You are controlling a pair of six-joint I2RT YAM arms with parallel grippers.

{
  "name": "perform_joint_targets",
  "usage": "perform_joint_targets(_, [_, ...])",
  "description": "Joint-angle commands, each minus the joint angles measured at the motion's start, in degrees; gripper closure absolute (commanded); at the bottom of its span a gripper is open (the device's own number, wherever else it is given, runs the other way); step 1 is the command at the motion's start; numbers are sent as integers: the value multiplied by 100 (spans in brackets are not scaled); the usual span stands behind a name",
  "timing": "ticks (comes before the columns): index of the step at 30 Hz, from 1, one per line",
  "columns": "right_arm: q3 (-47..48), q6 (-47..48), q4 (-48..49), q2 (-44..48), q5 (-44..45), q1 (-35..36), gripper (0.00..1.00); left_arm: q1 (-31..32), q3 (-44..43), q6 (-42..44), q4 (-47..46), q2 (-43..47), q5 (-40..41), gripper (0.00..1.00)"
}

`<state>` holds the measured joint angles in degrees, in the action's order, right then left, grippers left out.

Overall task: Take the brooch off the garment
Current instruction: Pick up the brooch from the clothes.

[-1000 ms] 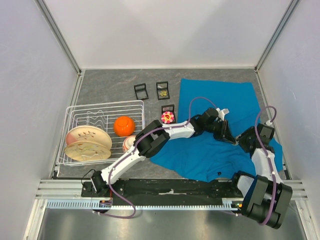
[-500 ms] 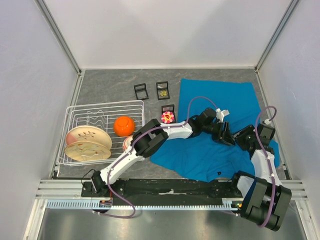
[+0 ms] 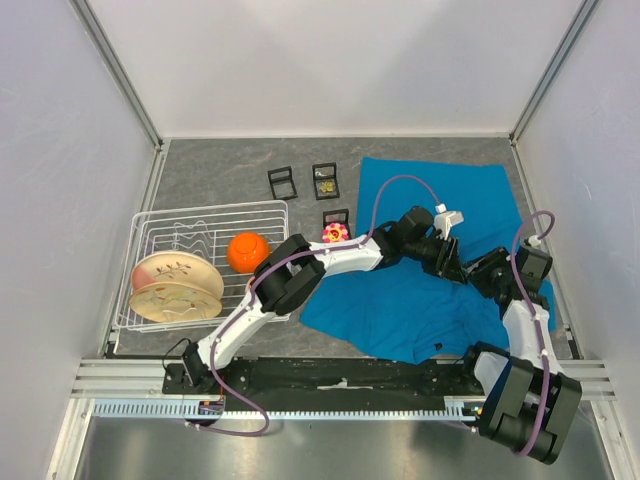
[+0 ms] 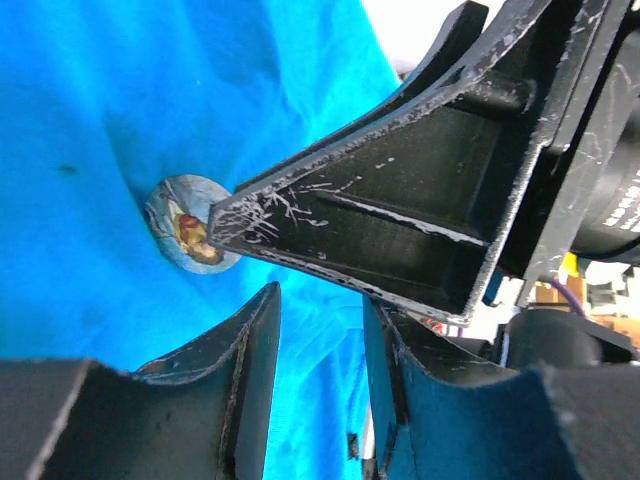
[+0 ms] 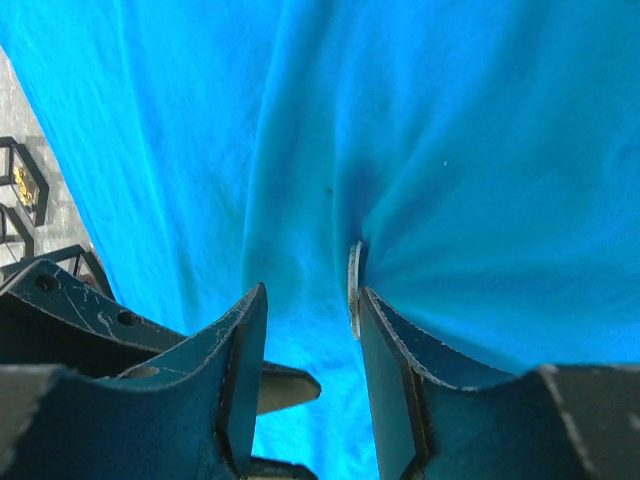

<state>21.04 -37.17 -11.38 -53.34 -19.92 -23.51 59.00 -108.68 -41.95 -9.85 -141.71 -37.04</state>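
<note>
On the grey speckled table (image 3: 220,165) the rumpled teal T-shirt (image 3: 440,195) lies at the right. Both arms cross its middle and hide that part from above. A wire dish rack (image 3: 190,235) holding a patterned plate (image 3: 170,285) sits well apart at the left. We see the right gripper (image 5: 305,330) partly open, one scuffed black finger touching the brooch (image 4: 185,235), a small round pictured disc on the soft cloth. The left gripper (image 4: 318,340) is narrowly parted just beside it, gripping nothing we can make out.
</note>
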Motion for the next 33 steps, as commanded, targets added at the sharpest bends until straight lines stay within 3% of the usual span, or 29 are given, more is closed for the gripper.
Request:
perform_joint_targets(1, [129,78,83,-203,-354,39,51,41,-21,794,123,355,477,55])
perform_joint_targets(12, [234,17,250,-396,-715,30,51,50,-294,776,264,3,663,50])
perform_joint_targets(20, [260,-168,233,-308,-811,39,52,103,-329,1532,299,56,803,48])
perform_joint_targets(33, [348,-186,162,-344,-803,30,52,120,-865,1840,589,-392,865,65])
